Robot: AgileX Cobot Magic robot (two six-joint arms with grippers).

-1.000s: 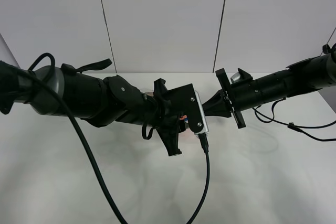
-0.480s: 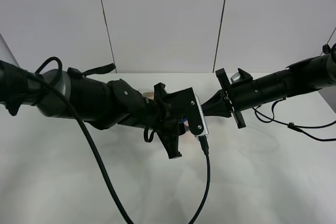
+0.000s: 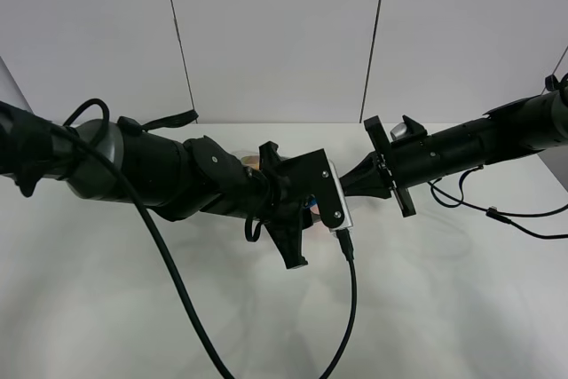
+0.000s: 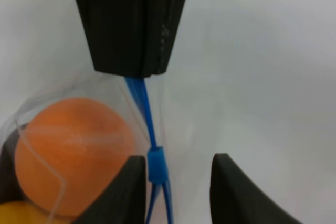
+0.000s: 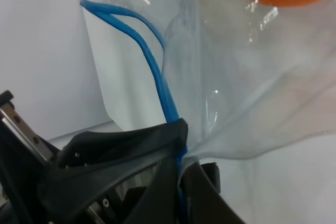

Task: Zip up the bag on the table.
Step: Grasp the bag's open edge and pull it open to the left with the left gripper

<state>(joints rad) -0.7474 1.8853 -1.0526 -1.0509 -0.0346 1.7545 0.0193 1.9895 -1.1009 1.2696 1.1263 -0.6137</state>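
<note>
The clear crinkly bag (image 5: 236,77) lies on the white table (image 3: 444,308) between my two grippers, mostly hidden under the left wrist in the high view. An orange (image 4: 73,153) and a bit of yellow fruit (image 4: 13,213) show through it. My left gripper (image 4: 178,182) is open, its fingers either side of the blue zipper slider (image 4: 156,165). My right gripper (image 5: 178,153) is shut on the end of the blue zipper strip (image 5: 152,72); it also shows in the left wrist view (image 4: 131,69). The strip runs taut between slider and right gripper.
Both arms meet over the table's middle (image 3: 346,188). A black cable (image 3: 351,308) hangs from the left wrist camera across the front. More cables (image 3: 497,215) trail at the right. A white panelled wall (image 3: 275,33) stands behind.
The left arm has shifted slightly, its wrist a touch lower. The right arm has not moved.
</note>
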